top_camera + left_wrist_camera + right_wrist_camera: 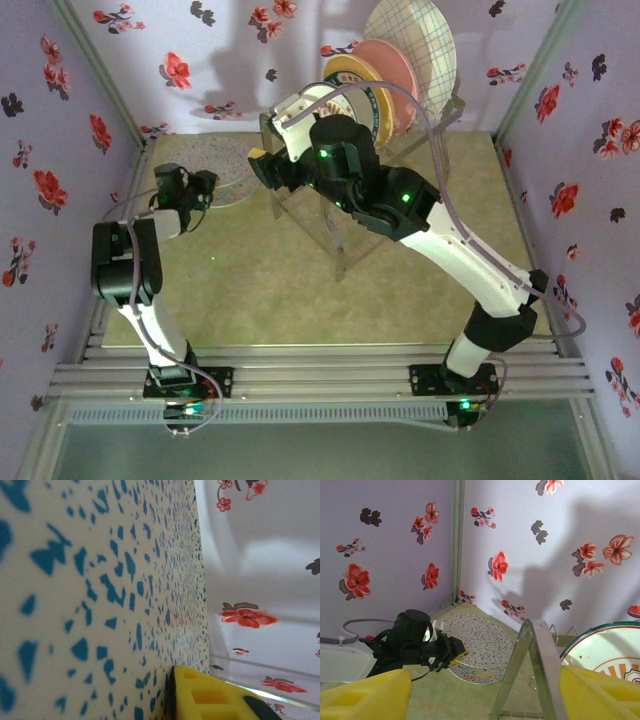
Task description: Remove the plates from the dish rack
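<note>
Racked plates on edge, speckled plate flat

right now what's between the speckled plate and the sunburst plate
The rack bar stands between the speckled plate and the sunburst plate, as the right wrist view shows.
</note>
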